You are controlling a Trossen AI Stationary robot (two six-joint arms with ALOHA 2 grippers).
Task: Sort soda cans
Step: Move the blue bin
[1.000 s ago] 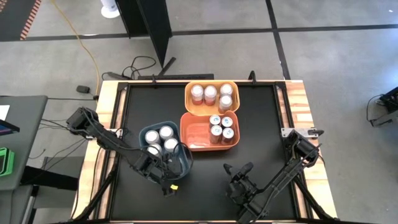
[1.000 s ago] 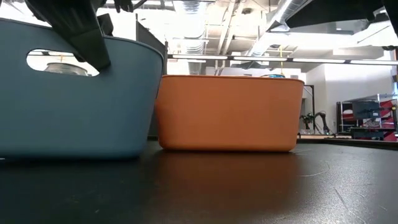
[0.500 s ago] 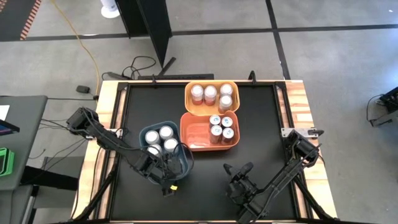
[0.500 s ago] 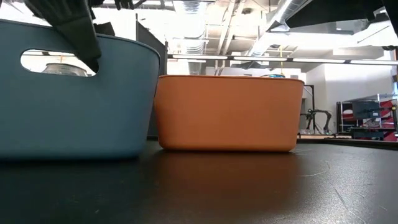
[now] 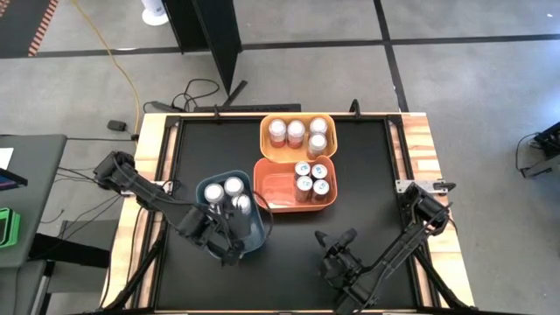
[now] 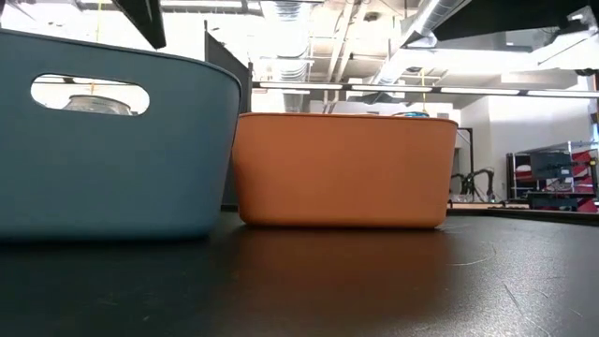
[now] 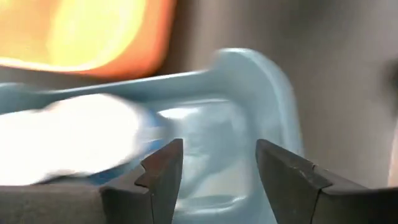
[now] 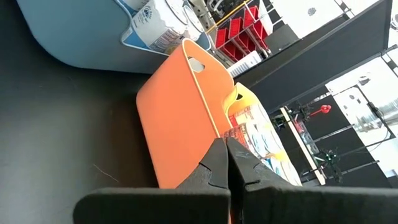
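A blue bin (image 5: pixel 255 229) sits on the black table (image 5: pixel 367 175), with an orange bin (image 5: pixel 278 185) just beside it. A yellow bin (image 5: pixel 268 147) touches the orange one's far side.

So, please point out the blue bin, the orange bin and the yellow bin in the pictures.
blue bin (image 5: pixel 260 234), high view, on its near right rim.
orange bin (image 5: pixel 273 187), high view, on its bare floor.
yellow bin (image 5: pixel 265 140), high view, on its left rim.

My left arm reaches in from the left side of the table, its left pincer (image 7: pixel 214 180) standing with fingers parted and nothing between them. My right pincer (image 8: pixel 225 167) waits near the table's front edge, fingers pressed together.
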